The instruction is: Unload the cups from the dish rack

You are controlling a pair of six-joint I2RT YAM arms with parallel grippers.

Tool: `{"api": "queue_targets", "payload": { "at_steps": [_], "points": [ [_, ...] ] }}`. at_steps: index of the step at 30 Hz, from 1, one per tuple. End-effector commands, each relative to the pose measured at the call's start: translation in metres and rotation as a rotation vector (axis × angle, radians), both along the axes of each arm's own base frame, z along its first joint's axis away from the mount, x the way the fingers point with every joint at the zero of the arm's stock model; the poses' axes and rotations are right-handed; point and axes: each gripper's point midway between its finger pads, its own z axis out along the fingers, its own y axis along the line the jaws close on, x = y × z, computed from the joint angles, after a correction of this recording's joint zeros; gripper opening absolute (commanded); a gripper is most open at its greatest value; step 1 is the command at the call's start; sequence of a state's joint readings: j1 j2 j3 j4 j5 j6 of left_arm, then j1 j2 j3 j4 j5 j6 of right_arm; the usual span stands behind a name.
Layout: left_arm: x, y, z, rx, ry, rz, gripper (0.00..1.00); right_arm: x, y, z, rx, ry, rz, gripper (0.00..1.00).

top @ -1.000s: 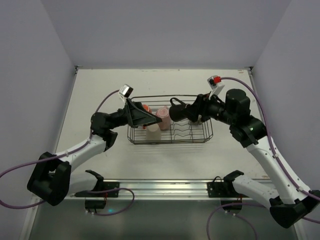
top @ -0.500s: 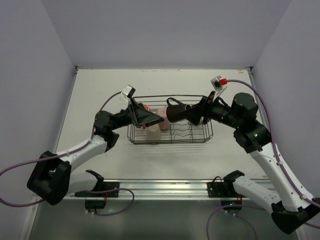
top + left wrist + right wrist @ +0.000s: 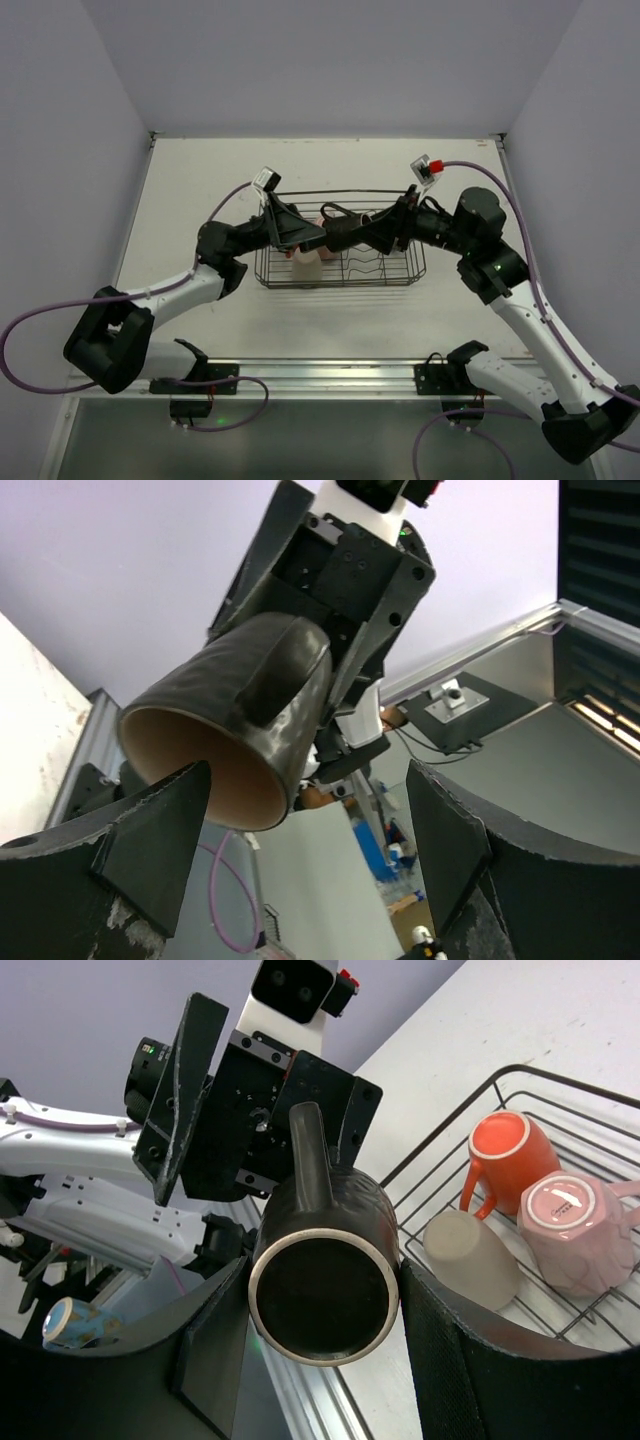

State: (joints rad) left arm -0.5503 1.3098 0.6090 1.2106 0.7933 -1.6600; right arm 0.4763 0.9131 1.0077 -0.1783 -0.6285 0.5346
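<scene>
My right gripper [image 3: 322, 1270] is shut on a dark brown-black cup [image 3: 325, 1295], which it holds sideways in the air over the dish rack [image 3: 340, 283], handle up. The cup's brown mouth [image 3: 205, 775] faces my left gripper [image 3: 305, 780], which is open, its fingers standing either side of the rim without touching it. In the top view the two grippers, left [image 3: 305, 235] and right [image 3: 365, 235], meet above the rack's middle with the dark cup [image 3: 340, 228] between them. An orange cup [image 3: 510, 1155], a pink cup [image 3: 575, 1230] and a pale beige cup [image 3: 470, 1255] lie in the rack [image 3: 560, 1080].
The black wire rack stands mid-table with wavy dividers [image 3: 365, 262] in its right half. The pale table [image 3: 200, 180] spreads to the left, right and behind it. A metal rail [image 3: 320, 375] with both arm bases runs along the near edge.
The right arm has carried the dark cup leftward and the left gripper has moved right, so the two now face each other closely above the rack.
</scene>
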Motion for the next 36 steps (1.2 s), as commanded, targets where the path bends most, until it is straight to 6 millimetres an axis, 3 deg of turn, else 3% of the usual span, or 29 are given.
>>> {"api": "queue_targets", "payload": {
  "at_steps": [1,9,14,20,21,22,23,24,27,28,29,30,33,36],
  "points": [
    [-0.015,0.007,0.024,-0.113,-0.061,-0.036,0.82,-0.003,0.007,0.025,0.084,-0.089,0.049,0.00],
    [-0.024,0.009,0.029,-0.154,-0.055,-0.060,0.74,0.002,0.009,0.016,0.114,-0.093,0.042,0.00],
    [-0.026,0.009,0.028,-0.162,-0.043,-0.067,0.62,0.004,0.009,0.014,0.132,-0.088,0.030,0.00],
    [-0.025,0.006,0.026,-0.164,-0.034,-0.073,0.30,0.004,0.010,0.015,0.150,-0.085,0.035,0.00],
    [-0.024,0.005,0.027,-0.167,-0.033,-0.075,0.24,0.005,0.010,0.016,0.151,-0.087,0.034,0.00],
    [-0.023,0.004,0.025,-0.164,-0.025,-0.079,0.10,0.004,0.010,0.016,0.154,-0.087,0.034,0.00],
    [-0.024,0.004,0.026,-0.169,-0.021,-0.083,0.05,0.004,0.011,0.017,0.155,-0.087,0.036,0.00],
    [-0.025,0.004,0.027,-0.176,-0.025,-0.089,0.00,0.005,0.011,0.017,0.154,-0.085,0.037,0.00],
    [-0.028,0.005,0.027,-0.203,-0.017,-0.102,0.00,0.006,0.012,0.016,0.150,-0.075,0.038,0.01],
    [-0.029,0.006,0.028,-0.212,-0.013,-0.106,0.00,0.008,0.012,0.016,0.150,-0.072,0.029,0.21],
    [-0.028,0.006,0.027,-0.210,-0.009,-0.106,0.00,0.008,0.011,0.015,0.145,-0.071,0.026,0.21],
    [-0.029,0.006,0.025,-0.204,-0.008,-0.108,0.00,0.009,0.011,0.014,0.137,-0.060,0.023,0.48],
    [-0.026,0.004,0.018,-0.174,-0.002,-0.088,0.00,0.014,0.009,0.013,0.113,-0.053,-0.007,0.85],
    [-0.023,0.001,0.011,-0.126,-0.011,-0.072,0.00,0.021,0.002,0.013,0.088,-0.048,-0.075,0.99]
  ]
}}
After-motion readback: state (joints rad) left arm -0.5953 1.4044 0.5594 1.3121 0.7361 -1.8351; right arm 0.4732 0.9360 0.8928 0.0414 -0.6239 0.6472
